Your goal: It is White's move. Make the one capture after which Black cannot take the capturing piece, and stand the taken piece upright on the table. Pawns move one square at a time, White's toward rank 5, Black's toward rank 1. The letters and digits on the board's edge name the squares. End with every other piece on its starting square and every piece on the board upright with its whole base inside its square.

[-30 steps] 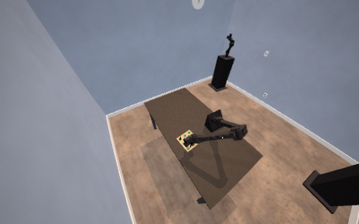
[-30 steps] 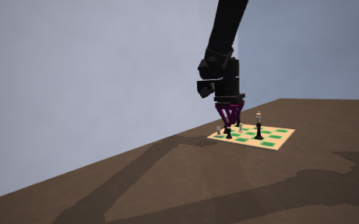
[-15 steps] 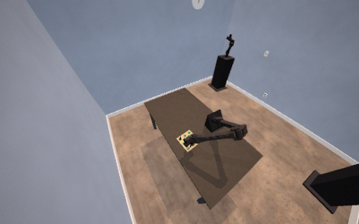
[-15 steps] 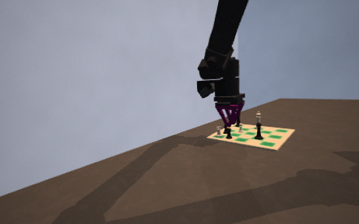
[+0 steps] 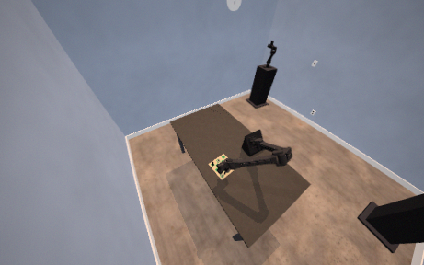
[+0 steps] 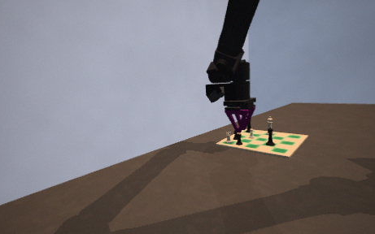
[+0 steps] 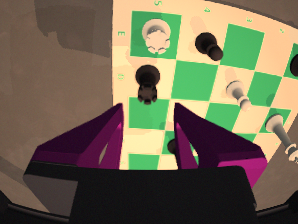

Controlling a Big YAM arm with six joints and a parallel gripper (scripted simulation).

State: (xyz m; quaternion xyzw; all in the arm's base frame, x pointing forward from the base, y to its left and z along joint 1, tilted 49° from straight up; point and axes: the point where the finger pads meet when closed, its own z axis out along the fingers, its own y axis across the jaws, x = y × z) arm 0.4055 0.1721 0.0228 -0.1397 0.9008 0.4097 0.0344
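Two rooks, white (image 7: 157,36) and black (image 7: 147,84), upright on board (image 5: 223,176) (image 6: 259,149) (image 7: 194,80); fingers (image 5: 223,168) (image 6: 239,131) apart, nothing between.

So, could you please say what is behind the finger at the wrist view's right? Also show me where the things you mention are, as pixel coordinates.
Part of a dark piece (image 7: 172,146) on a green square (image 7: 169,135); the finger (image 7: 215,136) hides the rest, so its type is unclear.

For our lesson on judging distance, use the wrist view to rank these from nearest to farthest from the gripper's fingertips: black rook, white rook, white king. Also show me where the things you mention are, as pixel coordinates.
1. Black rook (image 7: 147,77), on D5, just beyond the gap of the gripper (image 7: 148,110).
2. White rook (image 7: 156,32), on the corner square E5, behind the black rook.
3. White king (image 7: 275,124), off toward the picture's right edge.
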